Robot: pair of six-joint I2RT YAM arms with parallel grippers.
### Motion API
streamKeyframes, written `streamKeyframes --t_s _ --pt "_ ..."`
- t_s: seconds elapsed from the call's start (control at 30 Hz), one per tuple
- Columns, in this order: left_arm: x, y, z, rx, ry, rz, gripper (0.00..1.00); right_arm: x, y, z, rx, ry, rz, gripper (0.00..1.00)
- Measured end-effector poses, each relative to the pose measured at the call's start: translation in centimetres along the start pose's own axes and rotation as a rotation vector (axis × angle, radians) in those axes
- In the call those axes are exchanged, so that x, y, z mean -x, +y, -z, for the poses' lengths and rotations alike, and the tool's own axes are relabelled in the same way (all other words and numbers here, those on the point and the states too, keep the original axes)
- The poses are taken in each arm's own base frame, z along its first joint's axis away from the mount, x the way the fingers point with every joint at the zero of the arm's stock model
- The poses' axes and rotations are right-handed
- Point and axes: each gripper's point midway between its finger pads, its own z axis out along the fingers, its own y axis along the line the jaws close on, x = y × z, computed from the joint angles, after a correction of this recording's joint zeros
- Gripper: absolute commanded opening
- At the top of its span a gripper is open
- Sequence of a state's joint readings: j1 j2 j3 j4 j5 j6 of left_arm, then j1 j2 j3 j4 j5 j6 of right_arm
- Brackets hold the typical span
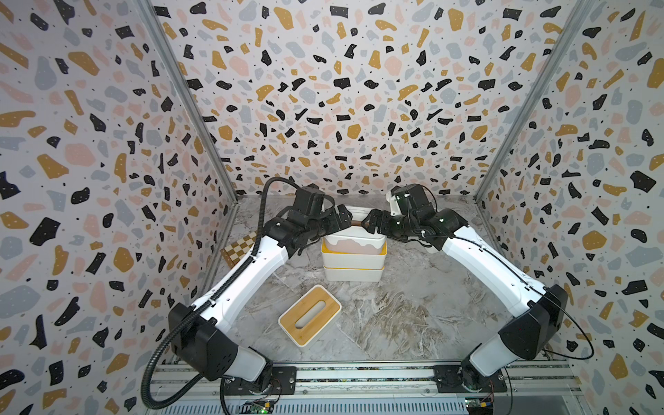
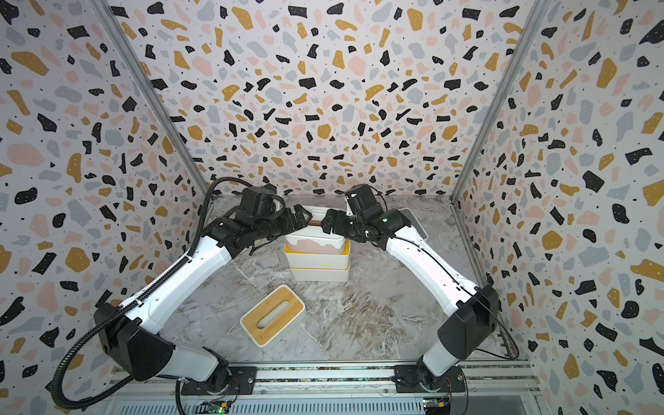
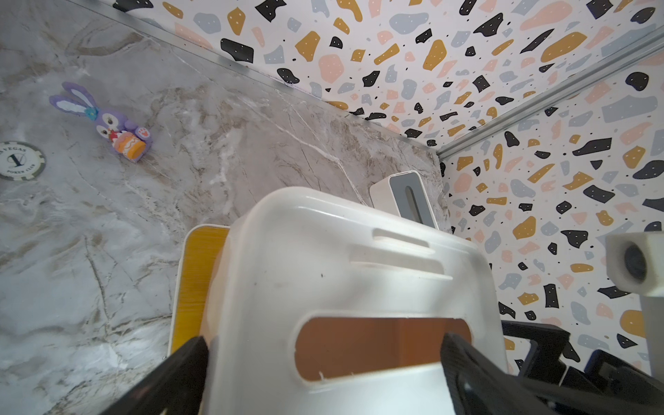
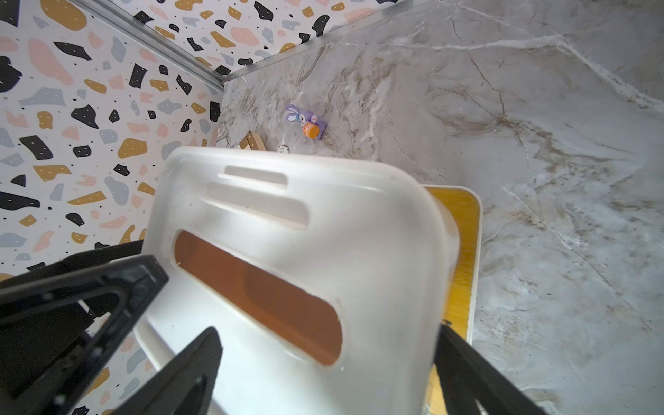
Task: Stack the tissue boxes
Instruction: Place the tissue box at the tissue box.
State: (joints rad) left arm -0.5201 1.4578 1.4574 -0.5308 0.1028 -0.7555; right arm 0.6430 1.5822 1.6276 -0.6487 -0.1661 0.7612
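Observation:
A white tissue box with pink sides (image 1: pixel 354 243) (image 2: pixel 314 246) tops a stack of two yellow-lidded boxes (image 1: pixel 354 259) (image 1: pixel 354 275) at mid-table. My left gripper (image 1: pixel 346 219) (image 3: pixel 325 359) and right gripper (image 1: pixel 368 220) (image 4: pixel 328 359) meet over its lid from either side. Each has its jaws spread wide across the white box (image 3: pixel 323 258) (image 4: pixel 359 233), near the brown slot. A light-wood-lidded box (image 1: pixel 309 315) (image 2: pixel 272 315) lies alone in front of the stack. A grey-lidded box (image 2: pixel 416 222) (image 3: pixel 409 197) stands at the back right, partly hidden behind my right arm.
A checkered chessboard (image 1: pixel 240 248) (image 4: pixel 253 140) lies flat near the left wall behind my left arm. A purple bunny toy (image 3: pixel 115 125) (image 4: pixel 307 122) and a poker chip (image 3: pixel 19 160) lie at the back left. Patterned walls close three sides.

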Motion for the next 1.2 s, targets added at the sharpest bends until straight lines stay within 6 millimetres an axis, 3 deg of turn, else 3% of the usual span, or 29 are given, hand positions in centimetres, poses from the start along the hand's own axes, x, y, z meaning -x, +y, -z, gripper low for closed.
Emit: streamKeyframes --t_s 0.67,0.97,1.2 --pt "-0.1 -0.2 0.4 0.005 -0.006 0.009 1.0 0.8 -0.2 -0.4 0.007 -0.007 0.017 0.99" --pt "0.1 -0.7 2.0 -0.007 -0.033 0.001 1.0 1.6 -0.1 0.5 0.046 -0.018 0.011 0.99" --pt "0.2 -0.8 2.1 -0.011 -0.034 0.002 1.0 1.6 0.5 1.0 0.072 -0.019 0.014 0.99"
